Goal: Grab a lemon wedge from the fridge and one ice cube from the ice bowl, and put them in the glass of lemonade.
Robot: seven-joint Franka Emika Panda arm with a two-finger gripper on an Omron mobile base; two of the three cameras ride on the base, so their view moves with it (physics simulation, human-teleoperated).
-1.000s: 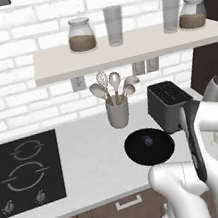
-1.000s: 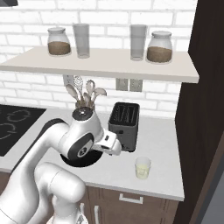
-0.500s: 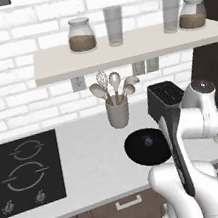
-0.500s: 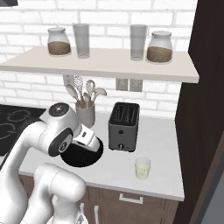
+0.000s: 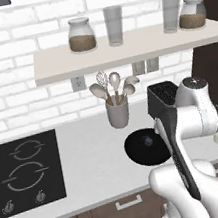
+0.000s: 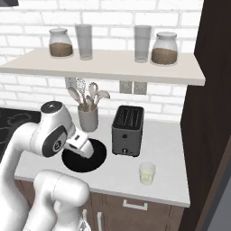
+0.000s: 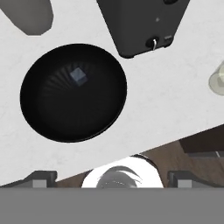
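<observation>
The white tabletop carries the ice bowl and the glass. On it the black toaster stands just beside the wide black ice bowl, with the small glass of lemonade near the front edge, well apart from the bowl. A single greyish ice cube lies inside the bowl, off its centre. The gripper hangs above the tabletop near the bowl with its fingers spread wide and empty. A clean pick probably means centring over the cube first, then descending straight so the fingers straddle it without hitting the bowl's wall.
</observation>
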